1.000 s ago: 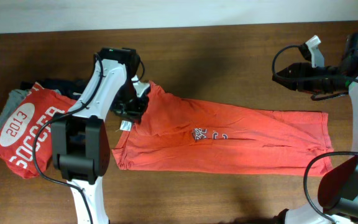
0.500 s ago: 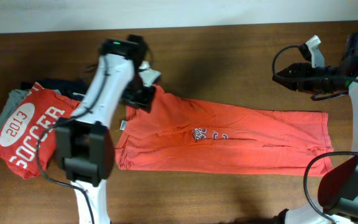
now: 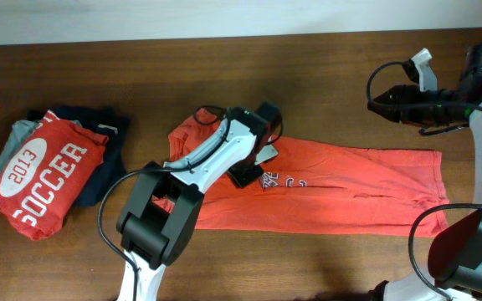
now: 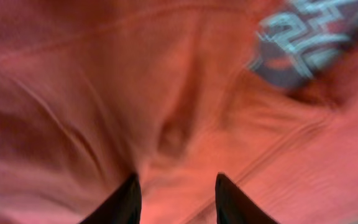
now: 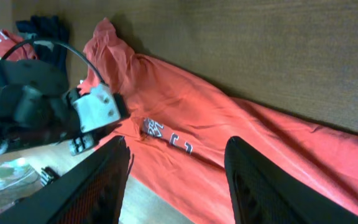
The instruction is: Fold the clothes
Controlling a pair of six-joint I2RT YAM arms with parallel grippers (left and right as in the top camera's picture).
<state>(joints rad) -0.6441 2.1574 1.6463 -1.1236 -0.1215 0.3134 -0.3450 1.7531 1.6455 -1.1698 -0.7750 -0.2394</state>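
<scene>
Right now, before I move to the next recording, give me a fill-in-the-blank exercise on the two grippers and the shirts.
1. The left gripper hangs over the spread-out ___ T-shirt.
2. The folded red shirt bears the white print "2013 ___".
3. The right gripper stands ___, holding nothing.
4. In the overhead view, the folded red shirt lies to the ___ of the T-shirt.

Missing words: orange-red; SOCCER; open; left.
</scene>
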